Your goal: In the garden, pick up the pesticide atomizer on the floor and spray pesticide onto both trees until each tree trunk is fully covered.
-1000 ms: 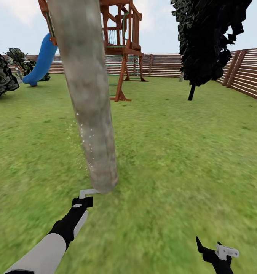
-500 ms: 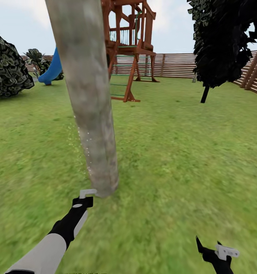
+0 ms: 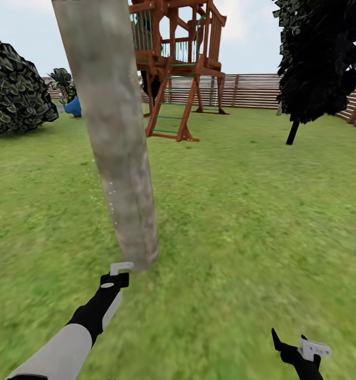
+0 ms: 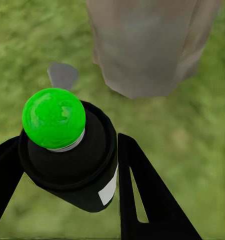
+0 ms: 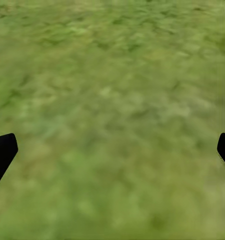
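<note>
A thick, mottled grey-beige tree trunk (image 3: 119,148) rises from the grass floor (image 3: 236,221) just ahead of me. My left gripper (image 3: 119,269) sits low beside the trunk's base. In the left wrist view it (image 4: 67,165) is shut on the pesticide atomizer (image 4: 72,160), a black bottle with a bright green round top, and the trunk's base (image 4: 147,45) is close in front. A few pale specks dot the trunk's left edge (image 3: 112,192). My right gripper (image 3: 300,345) hangs low at the right; in its wrist view (image 5: 112,150) the fingers are spread wide over bare grass, holding nothing.
A second tree with dark jagged foliage (image 3: 317,58) stands at the far right by the slatted fence (image 3: 251,89). Behind the trunk is a wooden play tower (image 3: 178,63). A round dark bush (image 3: 14,89) is at the left. Open lawn lies to the right.
The whole head view has swung left, so the bush, play tower and far tree sit further right in the picture. Both arms keep their places. Fewer pale specks show beside the trunk.
</note>
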{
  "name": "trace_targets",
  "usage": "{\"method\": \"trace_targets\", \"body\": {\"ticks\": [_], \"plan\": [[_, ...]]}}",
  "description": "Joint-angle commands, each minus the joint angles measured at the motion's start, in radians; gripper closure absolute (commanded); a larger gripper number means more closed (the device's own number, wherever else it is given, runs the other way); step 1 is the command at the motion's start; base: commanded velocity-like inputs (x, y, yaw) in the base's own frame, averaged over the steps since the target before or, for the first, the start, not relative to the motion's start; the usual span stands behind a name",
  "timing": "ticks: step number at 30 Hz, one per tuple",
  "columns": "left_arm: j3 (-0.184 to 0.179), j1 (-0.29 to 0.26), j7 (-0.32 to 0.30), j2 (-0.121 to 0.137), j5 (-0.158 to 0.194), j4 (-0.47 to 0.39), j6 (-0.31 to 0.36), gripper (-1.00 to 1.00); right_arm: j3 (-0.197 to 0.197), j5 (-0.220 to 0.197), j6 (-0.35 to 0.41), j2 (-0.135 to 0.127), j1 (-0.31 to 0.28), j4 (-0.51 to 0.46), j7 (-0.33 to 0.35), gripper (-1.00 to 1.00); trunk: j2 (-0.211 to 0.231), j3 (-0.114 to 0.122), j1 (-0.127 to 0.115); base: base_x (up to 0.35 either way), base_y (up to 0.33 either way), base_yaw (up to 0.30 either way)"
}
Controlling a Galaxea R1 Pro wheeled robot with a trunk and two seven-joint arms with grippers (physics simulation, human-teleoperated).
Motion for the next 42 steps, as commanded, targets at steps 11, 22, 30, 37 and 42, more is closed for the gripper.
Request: {"method": "trace_targets", "body": {"ticks": [11,22,30,37,42], "plan": [[0.000,0.000,0.000,0.000,-0.001,0.000,0.000,1.00,0.000,0.000,0.000,0.000,0.000,0.000,0.000,-1.00,0.000,0.000,0.000,0.116,-0.262,0.237],[-0.001,0.000,0.000,-0.003,0.004,0.000,-0.001,1.00,-0.002,-0.002,-0.001,-0.001,0.000,-0.001,-0.001,-1.00,0.000,0.000,0.000,0.091,-0.201,0.112],[-0.031,-0.012,-0.011,-0.073,-0.010,-0.015,0.017,1.00,-0.001,0.000,0.000,-0.002,0.000,-0.002,0.000,-1.00,0.000,0.000,0.000,0.000,-0.002,0.007],[-0.048,-0.015,-0.017,-0.020,-0.009,-0.017,0.023,1.00,-0.002,-0.001,0.000,-0.002,0.000,-0.003,-0.001,-1.00,0.000,0.000,0.000,0.000,0.000,0.000],[-0.113,-0.016,-0.012,-0.095,-0.011,-0.036,0.047,1.00,-0.002,-0.001,0.000,-0.002,0.000,-0.002,-0.001,-1.00,0.000,0.000,0.000,-0.011,0.000,0.000]]}}
